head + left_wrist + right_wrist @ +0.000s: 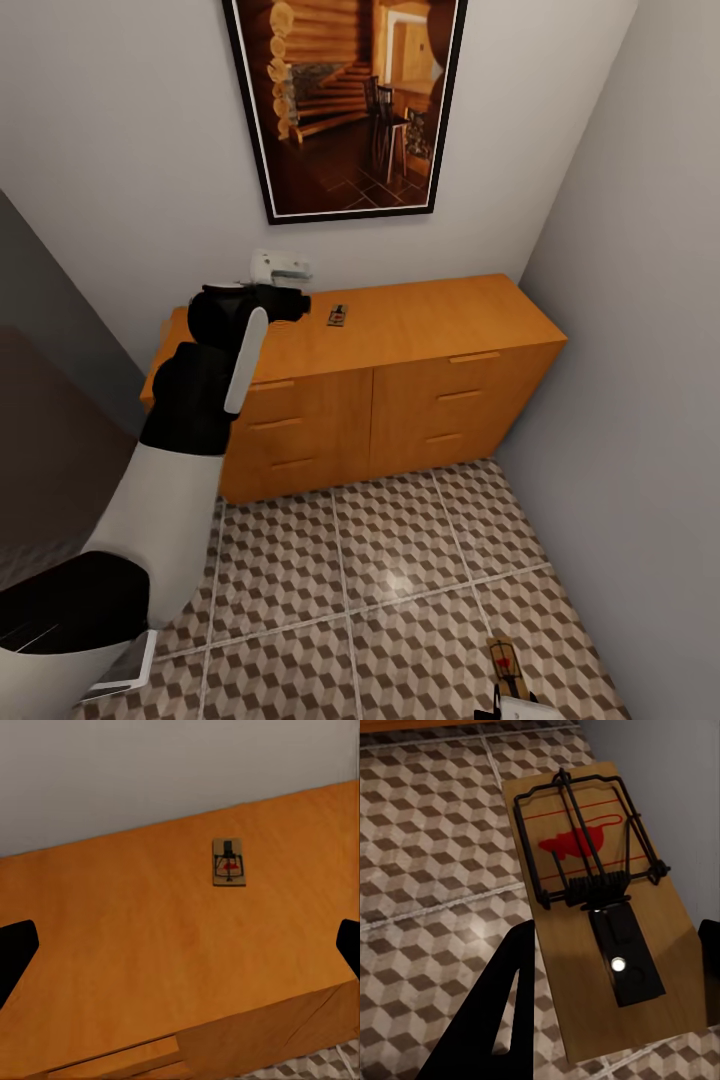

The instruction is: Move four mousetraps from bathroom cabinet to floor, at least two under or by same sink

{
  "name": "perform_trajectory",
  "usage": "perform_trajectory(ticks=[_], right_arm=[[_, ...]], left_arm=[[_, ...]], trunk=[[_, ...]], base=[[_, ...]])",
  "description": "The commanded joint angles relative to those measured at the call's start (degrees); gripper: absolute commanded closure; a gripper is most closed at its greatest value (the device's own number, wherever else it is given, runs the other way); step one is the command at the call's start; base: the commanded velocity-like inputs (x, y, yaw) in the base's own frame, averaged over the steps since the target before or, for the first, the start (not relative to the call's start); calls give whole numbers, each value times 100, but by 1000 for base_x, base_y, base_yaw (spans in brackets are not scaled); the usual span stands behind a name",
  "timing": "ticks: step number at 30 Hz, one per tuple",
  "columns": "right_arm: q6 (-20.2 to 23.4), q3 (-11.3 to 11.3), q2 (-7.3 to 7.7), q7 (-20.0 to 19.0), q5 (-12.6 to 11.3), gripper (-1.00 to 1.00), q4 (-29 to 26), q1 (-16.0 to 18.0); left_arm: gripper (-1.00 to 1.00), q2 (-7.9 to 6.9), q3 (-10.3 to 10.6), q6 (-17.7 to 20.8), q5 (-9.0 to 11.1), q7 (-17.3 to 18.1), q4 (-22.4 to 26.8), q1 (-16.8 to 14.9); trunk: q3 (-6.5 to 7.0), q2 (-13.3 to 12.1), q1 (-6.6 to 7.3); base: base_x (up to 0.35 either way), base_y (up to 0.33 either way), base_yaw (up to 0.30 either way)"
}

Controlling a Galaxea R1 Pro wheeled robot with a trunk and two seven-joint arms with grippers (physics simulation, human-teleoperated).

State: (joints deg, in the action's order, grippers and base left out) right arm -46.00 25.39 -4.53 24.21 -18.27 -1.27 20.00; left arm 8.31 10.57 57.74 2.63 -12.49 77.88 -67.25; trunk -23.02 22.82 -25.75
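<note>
- Reaching over the cabinet (400, 380), the left end effector (180, 945) hovers released above the worktop's front edge, its dark fingertips (15, 952) spread wide.
- One mousetrap (229, 861) lies flat ahead of that end effector, toward the worktop's back edge, long axis pointing front to back.
- Its small wooden board carries dark wire and a red mark; the worktop is smooth orange-brown wood.
- Right end effector (615, 967) grips a second mousetrap (600, 907) above the cube-patterned bathroom floor (400, 580).
</note>
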Motion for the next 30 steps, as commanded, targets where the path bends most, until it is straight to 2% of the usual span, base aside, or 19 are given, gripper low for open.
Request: perform_trajectory(ticks=[1,13,30], right_arm=[[-11,52,1,22,-36,100,3,4],[-14,49,4,22,-36,100,4,4],[-13,54,-17,22,-36,100,4,4]], left_arm=[[-100,-5,22,23,31,-36,118,-3],[-100,1,78,27,41,-29,216,28],[-100,4,216,15,50,-17,-256,126]], trunk=[[-9,9,-3],[-9,9,-3],[-9,9,-3]], base=[[0,0,0],[24,0,0],[187,0,0]])
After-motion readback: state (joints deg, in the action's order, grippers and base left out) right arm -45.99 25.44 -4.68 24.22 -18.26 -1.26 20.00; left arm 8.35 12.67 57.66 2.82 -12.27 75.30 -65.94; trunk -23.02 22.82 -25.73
